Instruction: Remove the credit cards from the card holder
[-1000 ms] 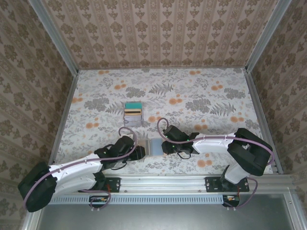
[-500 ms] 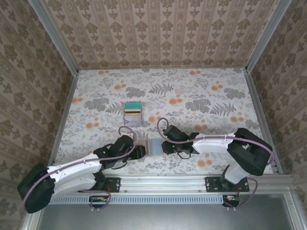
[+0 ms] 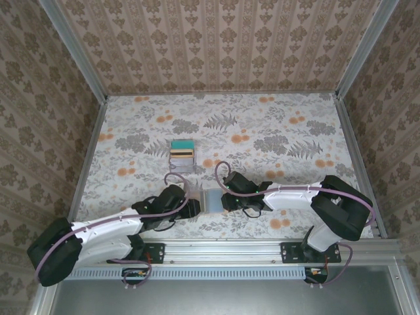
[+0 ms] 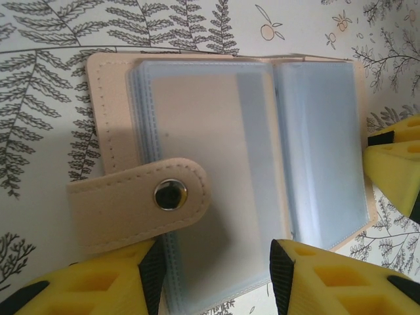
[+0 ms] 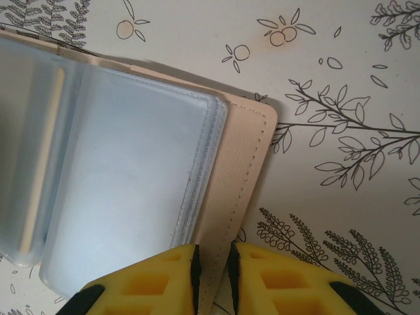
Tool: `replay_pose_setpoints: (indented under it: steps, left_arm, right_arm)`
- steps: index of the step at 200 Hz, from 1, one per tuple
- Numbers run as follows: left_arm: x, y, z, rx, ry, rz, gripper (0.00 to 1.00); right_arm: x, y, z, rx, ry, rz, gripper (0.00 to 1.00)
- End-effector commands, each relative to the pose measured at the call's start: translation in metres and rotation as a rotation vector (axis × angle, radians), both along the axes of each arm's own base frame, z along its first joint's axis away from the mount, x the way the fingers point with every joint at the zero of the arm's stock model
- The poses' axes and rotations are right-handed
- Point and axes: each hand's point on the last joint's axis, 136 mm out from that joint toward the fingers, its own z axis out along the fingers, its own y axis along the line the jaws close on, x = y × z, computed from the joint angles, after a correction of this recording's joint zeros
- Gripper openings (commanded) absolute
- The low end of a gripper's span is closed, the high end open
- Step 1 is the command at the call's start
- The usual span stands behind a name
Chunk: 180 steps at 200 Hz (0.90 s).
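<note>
The card holder (image 3: 211, 199) lies open near the table's front, between both grippers. Its tan cover, snap tab (image 4: 141, 200) and clear grey-blue sleeves (image 4: 210, 138) show in the left wrist view. My left gripper (image 4: 216, 279) is open, its fingers standing wide apart on either side of the sleeves' near edge. My right gripper (image 5: 213, 275) is partly open at the holder's tan cover edge (image 5: 239, 170). Three credit cards (image 3: 182, 152), teal, yellow and grey, lie stacked on the table farther back. A pale sheet shows through one sleeve; I cannot tell whether it is a card.
The floral tablecloth (image 3: 275, 141) spreads wide behind and to the right of the holder. Metal rails (image 3: 88, 161) and patterned walls bound the table on three sides. The right gripper's yellow finger (image 4: 394, 164) sits at the holder's right edge in the left wrist view.
The left arm's rear link has shifted slightly. Both grippers, the holder and the stacked cards have kept their places.
</note>
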Motion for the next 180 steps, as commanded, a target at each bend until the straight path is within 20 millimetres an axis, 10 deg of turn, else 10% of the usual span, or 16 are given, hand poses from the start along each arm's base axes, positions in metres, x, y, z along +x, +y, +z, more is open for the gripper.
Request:
replay_pose_setpoints:
  steps: [1, 63, 137, 180]
  left_arm:
    - [0.004, -0.017, 0.016, -0.071, -0.031, -0.043, 0.50]
    - [0.003, -0.029, 0.027, -0.114, -0.055, -0.084, 0.56]
    - [0.003, -0.025, 0.026, -0.086, -0.053, -0.077, 1.00]
    - [0.002, -0.022, 0.029, -0.081, -0.061, -0.072, 1.00]
  right_arm:
    - [-0.007, 0.003, -0.008, 0.006, 0.033, 0.009, 0.23]
    - [-0.008, 0.004, -0.010, 0.005, 0.035, 0.010, 0.23]
    - [-0.008, 0.004, -0.008, 0.005, 0.032, 0.007, 0.23]
    - [-0.007, 0.003, -0.008, 0.003, 0.030, 0.007, 0.23]
